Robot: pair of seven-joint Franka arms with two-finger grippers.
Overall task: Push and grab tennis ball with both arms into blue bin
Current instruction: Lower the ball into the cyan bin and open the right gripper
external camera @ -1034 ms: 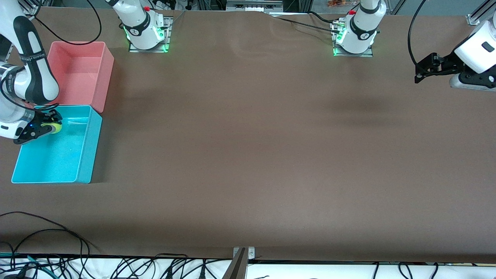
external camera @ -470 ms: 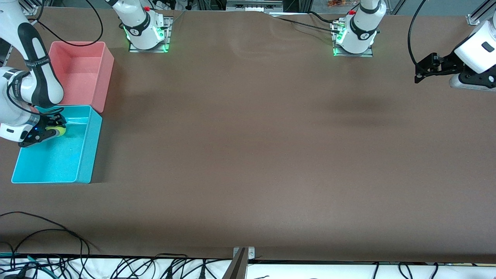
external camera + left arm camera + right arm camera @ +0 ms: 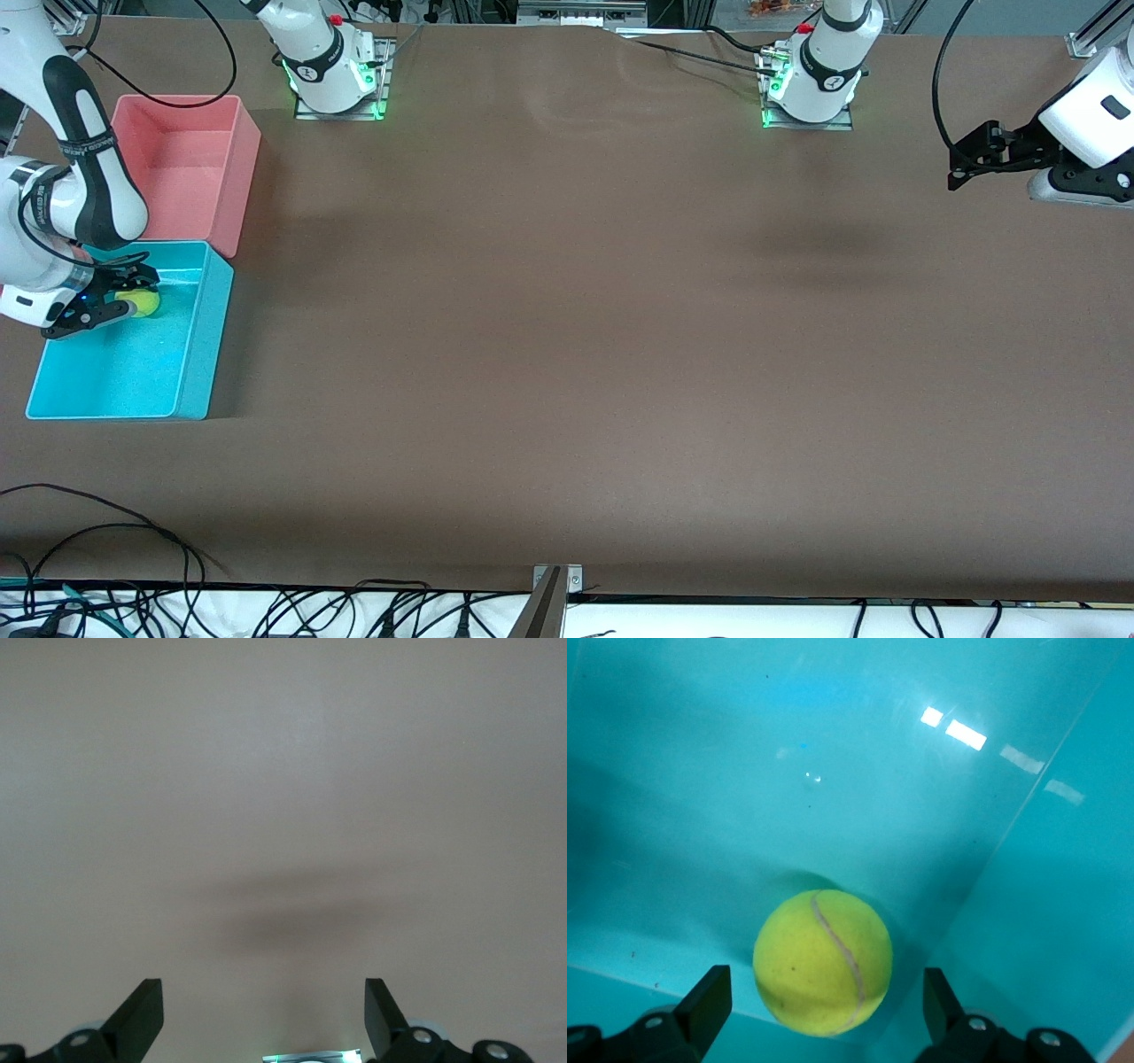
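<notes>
The tennis ball lies inside the blue bin, free between the spread fingers of the right gripper above it. The left gripper waits, spread, over bare surface. Only withdrawal seems left.

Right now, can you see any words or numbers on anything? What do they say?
Band on the right arm: white lettering, too small to read.
Round marks on both arm bases: too small to read.
Tennis ball, blue bin, pink bin: no words show.
</notes>
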